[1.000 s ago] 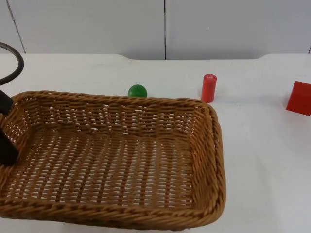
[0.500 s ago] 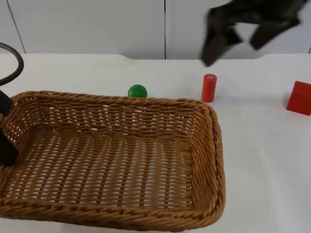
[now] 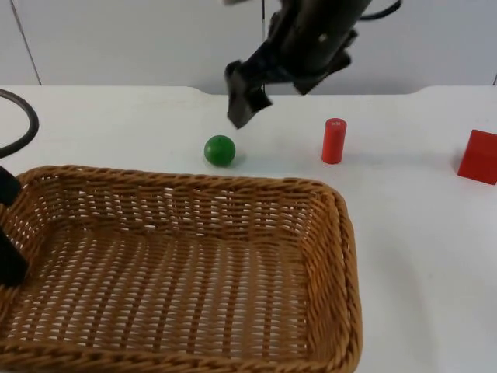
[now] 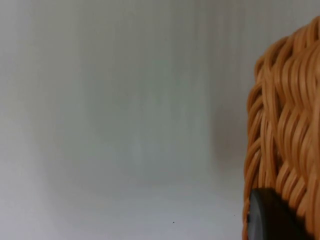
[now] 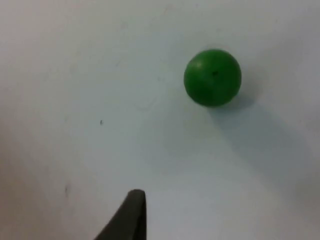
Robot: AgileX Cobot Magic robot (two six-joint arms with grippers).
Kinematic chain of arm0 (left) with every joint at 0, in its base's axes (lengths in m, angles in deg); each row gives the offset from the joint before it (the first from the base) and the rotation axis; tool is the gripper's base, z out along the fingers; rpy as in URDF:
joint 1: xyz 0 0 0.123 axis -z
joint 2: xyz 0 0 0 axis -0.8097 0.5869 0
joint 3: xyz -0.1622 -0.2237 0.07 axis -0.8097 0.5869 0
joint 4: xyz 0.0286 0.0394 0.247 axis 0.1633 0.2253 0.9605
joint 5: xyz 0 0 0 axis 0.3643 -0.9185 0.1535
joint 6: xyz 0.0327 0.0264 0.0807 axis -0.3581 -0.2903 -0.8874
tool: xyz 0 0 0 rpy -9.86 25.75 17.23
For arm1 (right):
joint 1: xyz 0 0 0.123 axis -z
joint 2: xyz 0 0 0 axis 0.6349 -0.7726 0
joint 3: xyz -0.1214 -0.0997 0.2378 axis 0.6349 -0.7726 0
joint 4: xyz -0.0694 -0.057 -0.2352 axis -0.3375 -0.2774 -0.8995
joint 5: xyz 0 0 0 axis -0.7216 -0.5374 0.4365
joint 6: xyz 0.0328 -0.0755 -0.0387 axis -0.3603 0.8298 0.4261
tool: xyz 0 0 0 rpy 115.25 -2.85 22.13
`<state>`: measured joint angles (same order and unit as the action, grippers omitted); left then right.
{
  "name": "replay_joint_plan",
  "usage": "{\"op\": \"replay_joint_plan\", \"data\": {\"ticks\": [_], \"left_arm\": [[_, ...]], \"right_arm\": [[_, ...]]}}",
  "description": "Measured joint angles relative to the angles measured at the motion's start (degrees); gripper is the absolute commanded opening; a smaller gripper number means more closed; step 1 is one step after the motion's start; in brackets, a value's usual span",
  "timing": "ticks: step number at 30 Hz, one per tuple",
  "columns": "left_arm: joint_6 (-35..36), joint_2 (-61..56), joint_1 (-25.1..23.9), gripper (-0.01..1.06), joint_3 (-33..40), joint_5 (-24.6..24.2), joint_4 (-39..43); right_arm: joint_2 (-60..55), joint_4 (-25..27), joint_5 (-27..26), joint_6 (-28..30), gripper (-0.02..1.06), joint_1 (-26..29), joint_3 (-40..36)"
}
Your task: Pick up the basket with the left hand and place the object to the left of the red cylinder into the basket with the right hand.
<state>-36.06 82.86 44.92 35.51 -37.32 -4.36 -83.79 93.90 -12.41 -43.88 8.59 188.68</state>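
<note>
A green ball (image 3: 220, 150) lies on the white table to the left of the red cylinder (image 3: 333, 141), just behind the far rim of the big wicker basket (image 3: 342, 256). My left gripper (image 3: 6, 233) is shut on the basket's left rim, where a black fingertip (image 4: 270, 220) presses against the weave (image 4: 285, 125). My right gripper (image 3: 247, 101) hangs open above the table, a little behind and to the right of the ball. In the right wrist view the ball (image 5: 212, 77) lies ahead of one black fingertip (image 5: 131, 215), with nothing between the fingers.
A red block (image 3: 477, 156) sits near the table's right edge. Bare table (image 3: 419, 233) lies to the right of the basket. The grey partition wall (image 3: 140, 39) closes off the back.
The right arm came in from the upper right and swung left and down to just behind the green ball. The basket shifted slightly toward the front, baring the whole ball.
</note>
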Motion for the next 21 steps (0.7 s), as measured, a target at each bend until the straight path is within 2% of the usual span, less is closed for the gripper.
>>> {"op": "replay_joint_plan", "data": {"ticks": [2,9,13,21], "left_arm": [[0.0,0.0,0.0,0.00,0.0,0.1,0.0],[0.0,0.0,0.0,0.00,0.0,0.3,0.0],[0.0,0.0,0.0,0.00,0.0,1.2,0.0],[0.0,0.0,0.0,0.00,0.0,1.4,0.0]], "right_arm": [[-3.7,-0.1,-3.6,0.0,1.01,-0.1,1.9],[-9.0,-0.2,-10.4,0.0,1.01,-0.6,4.0],[-12.4,-0.1,-18.2,0.0,0.98,-1.1,4.2],[-16.1,0.0,-25.4,0.0,0.96,-2.2,4.3]]}}
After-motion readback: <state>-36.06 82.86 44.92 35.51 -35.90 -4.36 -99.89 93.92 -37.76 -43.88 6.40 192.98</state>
